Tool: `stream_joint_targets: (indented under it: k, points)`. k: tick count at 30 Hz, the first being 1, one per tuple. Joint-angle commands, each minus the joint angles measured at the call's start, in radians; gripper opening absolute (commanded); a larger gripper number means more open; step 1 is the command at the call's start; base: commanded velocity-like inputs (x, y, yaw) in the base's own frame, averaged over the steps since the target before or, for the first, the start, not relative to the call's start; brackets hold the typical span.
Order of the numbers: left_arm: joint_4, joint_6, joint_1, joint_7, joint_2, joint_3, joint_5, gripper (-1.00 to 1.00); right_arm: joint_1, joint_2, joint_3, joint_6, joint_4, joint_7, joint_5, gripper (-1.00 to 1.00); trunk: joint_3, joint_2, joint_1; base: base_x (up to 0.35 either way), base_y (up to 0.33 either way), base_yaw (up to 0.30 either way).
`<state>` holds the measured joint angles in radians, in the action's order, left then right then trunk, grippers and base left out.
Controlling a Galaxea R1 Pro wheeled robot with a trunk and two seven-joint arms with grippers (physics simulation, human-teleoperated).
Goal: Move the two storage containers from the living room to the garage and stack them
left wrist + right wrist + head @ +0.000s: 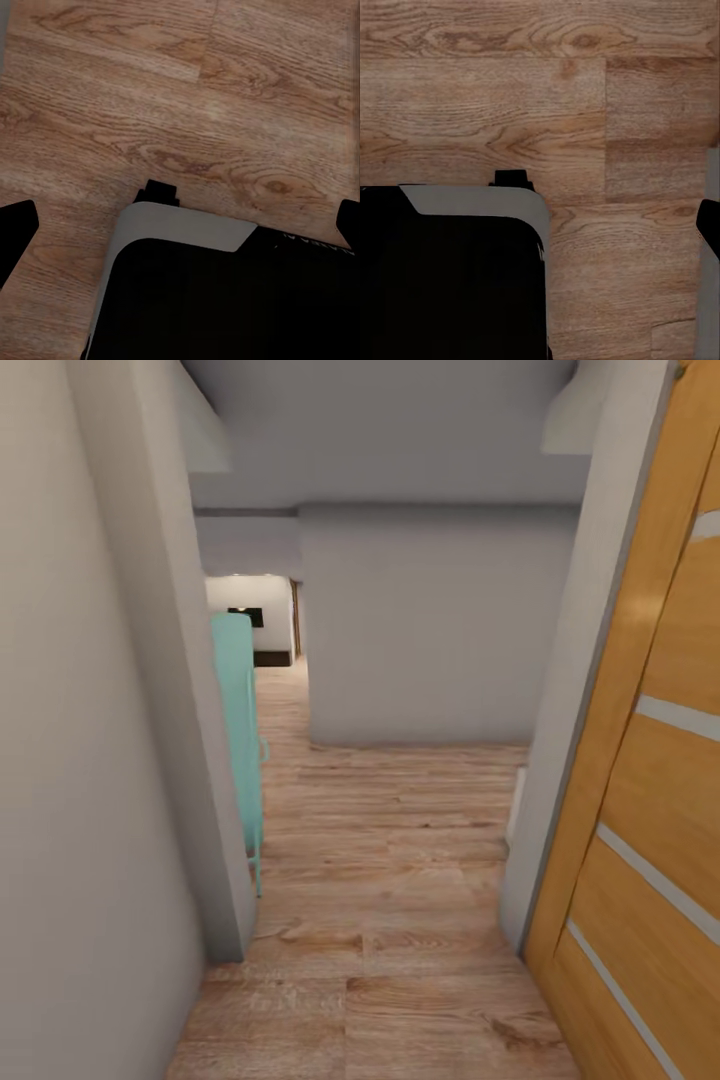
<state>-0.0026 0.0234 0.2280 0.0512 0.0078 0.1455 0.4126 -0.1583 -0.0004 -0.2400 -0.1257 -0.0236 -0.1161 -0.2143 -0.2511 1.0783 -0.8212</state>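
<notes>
The two storage containers are out of view, and so is the garage. I am in a narrow hallway with a light wood-plank floor (390, 880). In the left wrist view my left gripper (180, 232) hangs open over the planks, a black fingertip (16, 232) at each side edge and nothing between them. My right gripper (540, 232) also looks open and empty over the floor. One of its fingertips (709, 229) shows at the frame's edge, and the other is lost against my dark base (450, 277).
A grey wall corner (215, 860) juts in close on the left, with a turquoise piece of furniture (240, 730) behind it. An open wooden door (650, 810) stands close on the right. A grey wall (430, 630) blocks straight ahead; a passage (275, 690) continues left of it to a lit room.
</notes>
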Motion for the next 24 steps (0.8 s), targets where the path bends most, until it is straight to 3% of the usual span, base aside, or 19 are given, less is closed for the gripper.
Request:
stream_joint_targets:
  k: [1, 24]
  points:
    - [0.000, 0.002, 0.001, 0.003, 0.000, 0.008, 0.008, 1.00, -0.001, 0.000, -0.008, -0.006, -0.003, -0.001, -0.010, 1.00, -0.001, 0.001, -0.001, 0.321, -0.061, 0.000]
    - [0.001, 0.004, 0.001, 0.003, 0.001, 0.008, 0.012, 1.00, -0.001, -0.001, -0.005, -0.008, -0.003, -0.001, -0.010, 1.00, -0.001, 0.001, -0.001, 0.320, -0.114, 0.000]
